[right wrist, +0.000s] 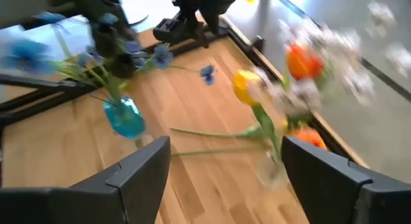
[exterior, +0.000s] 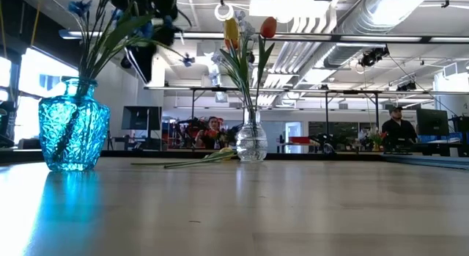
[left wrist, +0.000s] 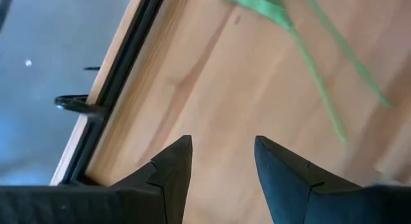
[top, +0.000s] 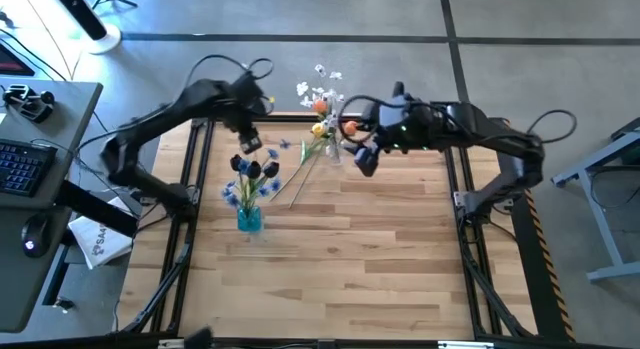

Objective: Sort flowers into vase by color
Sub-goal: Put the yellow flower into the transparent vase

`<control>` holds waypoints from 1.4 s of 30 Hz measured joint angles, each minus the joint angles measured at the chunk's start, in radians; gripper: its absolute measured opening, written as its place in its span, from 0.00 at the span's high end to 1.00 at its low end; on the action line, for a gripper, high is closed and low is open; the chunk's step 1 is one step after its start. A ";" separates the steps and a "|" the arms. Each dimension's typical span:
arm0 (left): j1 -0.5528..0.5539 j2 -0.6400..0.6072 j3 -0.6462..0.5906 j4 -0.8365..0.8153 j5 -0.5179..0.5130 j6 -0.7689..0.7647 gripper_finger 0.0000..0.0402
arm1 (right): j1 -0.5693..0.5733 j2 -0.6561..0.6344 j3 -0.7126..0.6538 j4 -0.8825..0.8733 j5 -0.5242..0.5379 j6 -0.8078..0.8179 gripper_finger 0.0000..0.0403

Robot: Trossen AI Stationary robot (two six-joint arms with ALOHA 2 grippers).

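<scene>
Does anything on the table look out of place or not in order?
Yes. Two flowers lie flat on the table beside the clear vase instead of standing in a vase. The other flowers stand upright in the clear vase or the blue vase. Nothing looks spilled or broken.

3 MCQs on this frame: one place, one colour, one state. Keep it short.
1. Where are the loose flowers?
A. On the table between the vases
B. In the left tool
C. On the floor

2. Colour of the vase holding the blue and dark flowers?
A. Clear
B. Blue
C. Green

3. State of the left tool?
A. Shut on a stem
B. Open, empty
C. Shut, empty

Answers: 1 A, their stems lie flat on the wood beside the clear vase. 2 B, the glass is blue. 3 B, bare wood shows between its fingers.
</scene>
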 joint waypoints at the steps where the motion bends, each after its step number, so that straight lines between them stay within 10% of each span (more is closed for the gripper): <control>1: 0.012 0.038 0.000 0.020 0.001 0.010 0.61 | 0.006 -0.028 -0.044 0.009 0.017 0.031 0.29; 14: 0.119 0.355 0.000 0.327 0.243 0.030 0.61 | 0.213 -0.252 -0.516 0.139 0.257 0.516 0.33; 28: 0.035 0.463 -0.098 0.789 0.381 -0.012 0.61 | 0.289 -0.277 -0.534 0.206 0.357 0.631 0.34; 42: -0.055 0.617 -0.109 0.952 0.190 -0.064 0.63 | 0.289 -0.285 -0.534 0.223 0.330 0.678 0.34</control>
